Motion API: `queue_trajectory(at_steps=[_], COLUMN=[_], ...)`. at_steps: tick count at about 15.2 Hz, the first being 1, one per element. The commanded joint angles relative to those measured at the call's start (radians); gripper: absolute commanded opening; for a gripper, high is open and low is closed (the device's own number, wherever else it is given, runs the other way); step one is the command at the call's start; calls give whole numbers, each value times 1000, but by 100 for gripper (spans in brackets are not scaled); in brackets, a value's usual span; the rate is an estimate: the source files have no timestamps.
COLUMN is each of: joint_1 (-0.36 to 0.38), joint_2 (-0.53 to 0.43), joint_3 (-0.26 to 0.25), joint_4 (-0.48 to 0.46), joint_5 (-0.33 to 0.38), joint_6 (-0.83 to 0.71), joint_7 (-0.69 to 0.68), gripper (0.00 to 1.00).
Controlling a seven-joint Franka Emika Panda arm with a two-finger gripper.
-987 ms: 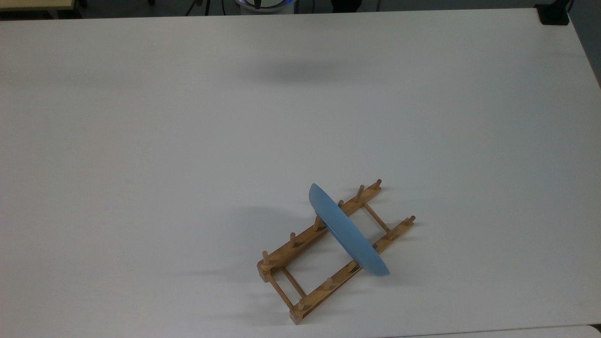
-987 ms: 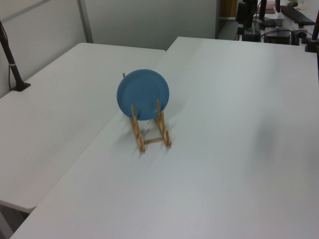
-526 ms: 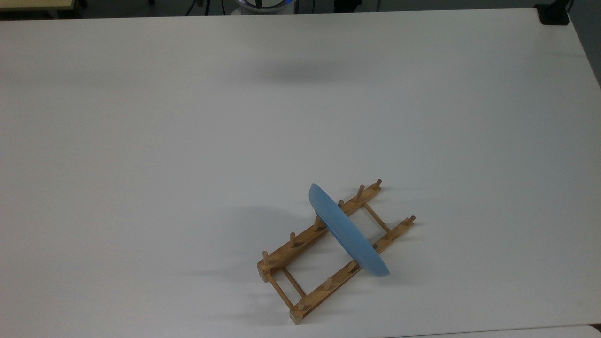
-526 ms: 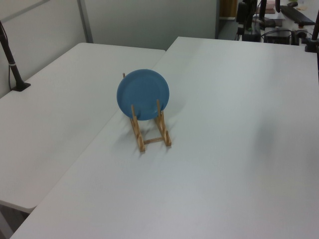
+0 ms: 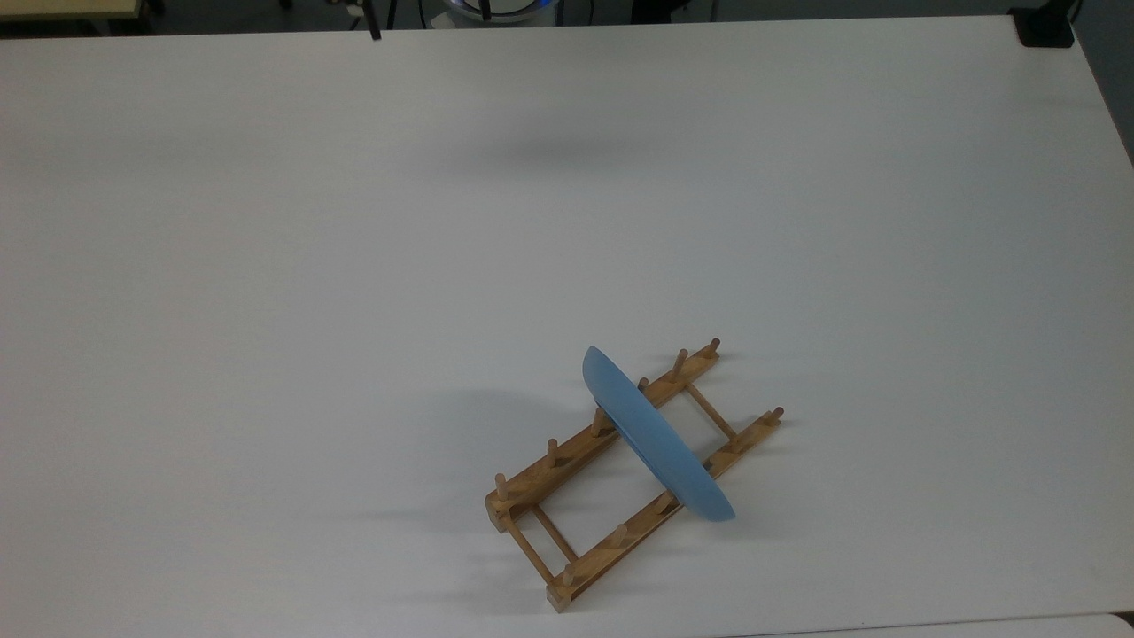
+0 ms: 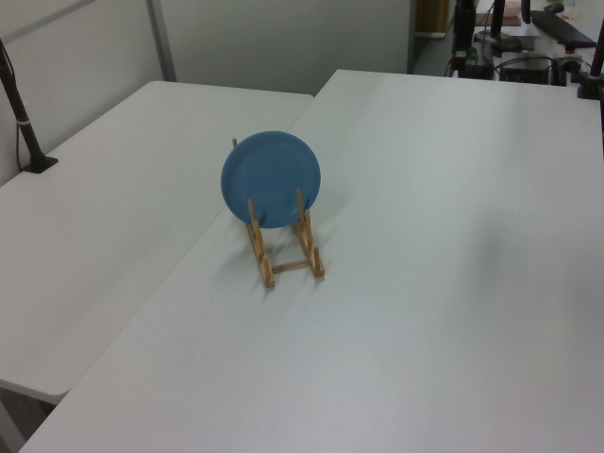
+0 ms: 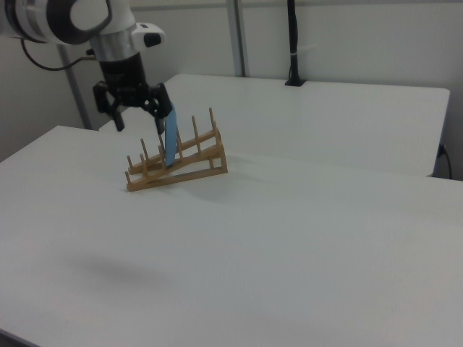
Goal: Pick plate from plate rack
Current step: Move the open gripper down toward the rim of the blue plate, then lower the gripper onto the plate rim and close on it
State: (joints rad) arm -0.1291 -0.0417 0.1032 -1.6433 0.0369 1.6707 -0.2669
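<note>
Plate [image 5: 656, 436] is standing on edge between pegs of the plate rack [image 5: 567, 483], untouched; in the right view the gripper [image 7: 137, 120] is hanging spread open, apart from it.

In the right view, the rack [image 7: 177, 163] stood on the white table [image 7: 289, 231], toward ten o'clock from the frame's middle, its rails sloping up toward two o'clock and its pegs standing upright. The plate [image 7: 171, 142] sat edge-on in the rack, a thin blue sliver between pegs near the middle of the rails. The gripper [image 7: 138, 121] hung from the arm [image 7: 69, 18] at eleven o'clock of the rack, above the table, its two dark fingers [image 7: 162, 119] spread apart and pointing down. One fingertip appeared just beside the plate's top edge; whether they touched could not be told. A black pole [image 7: 292, 40] rose from a second table [image 7: 325, 116] at one o'clock.
</note>
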Motion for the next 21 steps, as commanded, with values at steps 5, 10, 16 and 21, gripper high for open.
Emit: queue_trajectory(at_steps=[5,10,16,21], joint_1=[103,204,253,267], joint_2=[186,331,443,502], joint_3=[-5,-7,-5,-5], joint_4=[143,145,146,184], joint_5=[-57,-248,-482,-508], joint_6=[327,647,830,836], joint_7=[136,424,638,638], gripper=[100,100,100,94])
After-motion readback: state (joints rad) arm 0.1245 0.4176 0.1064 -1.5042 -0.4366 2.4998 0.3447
